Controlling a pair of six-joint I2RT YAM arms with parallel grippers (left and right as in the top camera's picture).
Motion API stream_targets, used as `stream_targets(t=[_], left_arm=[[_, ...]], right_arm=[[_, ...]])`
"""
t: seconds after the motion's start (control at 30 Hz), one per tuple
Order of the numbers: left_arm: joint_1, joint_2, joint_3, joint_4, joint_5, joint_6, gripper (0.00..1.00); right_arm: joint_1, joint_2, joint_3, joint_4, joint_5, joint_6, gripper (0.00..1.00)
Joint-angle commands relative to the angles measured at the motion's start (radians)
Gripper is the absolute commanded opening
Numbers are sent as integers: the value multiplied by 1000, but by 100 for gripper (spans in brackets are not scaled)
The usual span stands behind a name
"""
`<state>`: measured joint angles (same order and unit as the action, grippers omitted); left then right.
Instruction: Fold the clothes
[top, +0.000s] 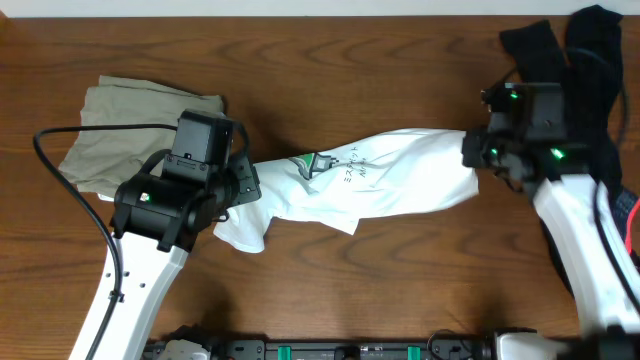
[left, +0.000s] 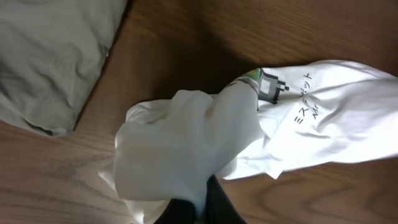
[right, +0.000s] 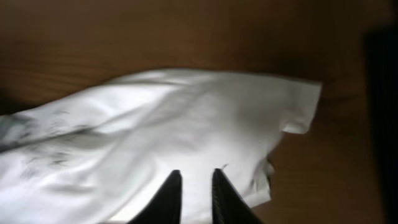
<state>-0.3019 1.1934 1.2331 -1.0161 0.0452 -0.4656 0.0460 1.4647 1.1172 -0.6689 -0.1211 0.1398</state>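
The white T-shirt (top: 400, 170) lies stretched across the middle of the table, its green logo (top: 315, 163) and dark lettering facing up. My left gripper (top: 245, 185) is at the shirt's left end. In the left wrist view it (left: 198, 193) is shut on a bunched fold of the white T-shirt (left: 186, 143). My right gripper (top: 472, 152) is at the shirt's right end. The right wrist view shows the gripper (right: 196, 172) narrowly open over the flat white cloth (right: 155, 118), with nothing bunched between the tips.
A grey-olive garment (top: 130, 125) lies folded at the back left, just behind my left arm. A black garment (top: 570, 50) is heaped at the back right corner behind my right arm. Bare wooden table (top: 380, 290) shows in front of the shirt.
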Motion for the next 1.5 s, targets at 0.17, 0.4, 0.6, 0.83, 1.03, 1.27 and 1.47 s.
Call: stream_targets(t=[0.17, 0.4, 0.6, 0.83, 1.03, 1.27, 1.47], left_arm=[[5, 2, 14, -32, -12, 21, 6], [5, 2, 14, -30, -13, 21, 6], [5, 2, 14, -29, -13, 21, 6], [5, 2, 14, -27, -13, 21, 6], [5, 2, 14, -26, -12, 21, 6], [5, 2, 14, -26, -13, 21, 6], [5, 2, 14, -26, -12, 21, 6]], right_arm=[[0, 308, -6, -22, 50, 70, 25], [12, 222, -6, -202, -61, -26, 22], [74, 119, -8, -343, -133, -97, 25], [168, 143, -98, -185, 117, -111, 40], [188, 159, -199, -22, 162, -237, 60], [191, 159, -274, 72, 162, -253, 60], [191, 159, -358, 231, 162, -254, 60]])
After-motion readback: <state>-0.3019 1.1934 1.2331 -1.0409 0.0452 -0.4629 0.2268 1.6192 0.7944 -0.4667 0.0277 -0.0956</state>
